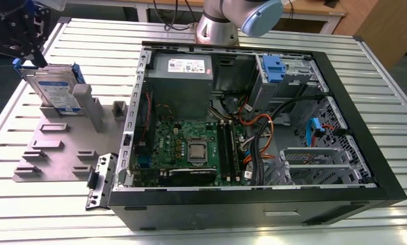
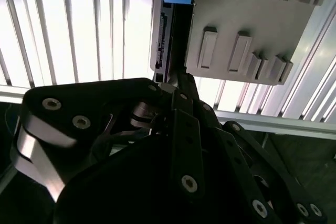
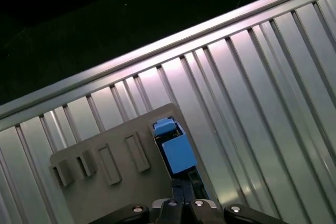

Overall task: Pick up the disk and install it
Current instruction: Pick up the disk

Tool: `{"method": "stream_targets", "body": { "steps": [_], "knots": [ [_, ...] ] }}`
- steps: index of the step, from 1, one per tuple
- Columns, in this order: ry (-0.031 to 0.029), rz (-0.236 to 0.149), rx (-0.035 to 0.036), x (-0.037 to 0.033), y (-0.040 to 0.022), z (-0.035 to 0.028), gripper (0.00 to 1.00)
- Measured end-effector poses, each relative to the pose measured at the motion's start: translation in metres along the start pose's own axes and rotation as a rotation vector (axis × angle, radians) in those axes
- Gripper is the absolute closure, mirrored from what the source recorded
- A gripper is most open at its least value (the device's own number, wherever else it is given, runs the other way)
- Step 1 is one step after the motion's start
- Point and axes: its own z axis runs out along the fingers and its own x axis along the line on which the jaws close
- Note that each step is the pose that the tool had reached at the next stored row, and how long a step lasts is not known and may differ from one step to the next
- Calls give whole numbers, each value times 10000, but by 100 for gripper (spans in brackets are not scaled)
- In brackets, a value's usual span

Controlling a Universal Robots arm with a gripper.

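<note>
The disk [image 1: 53, 91] is seated on edge in a slot of the grey holder [image 1: 60, 148], directly beneath the jaws. The gripper [image 1: 31, 57] is positioned over the disk's upper end. The jaws are drawn together, but whether they are clamped on the disk cannot be told. In the first wrist view, the blue frame [image 3: 178, 153] is seen just ahead of the jaws. The holder is laid on the slatted metal table [image 1: 26, 214]. The open computer case [image 1: 258, 209] is located well apart from the jaws, toward the exterior view's right.
</note>
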Motion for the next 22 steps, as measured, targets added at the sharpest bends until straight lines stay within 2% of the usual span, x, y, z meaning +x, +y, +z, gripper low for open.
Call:
{"method": "stream_targets", "body": {
  "steps": [6, 12, 22],
  "knots": [
    [-9, -772, -37, 0, 0, 0, 89],
    [-43, -1503, -76, 0, 0, 1, 89],
    [-198, -2464, -168, -1, -1, 2, 89]
  ]
}}
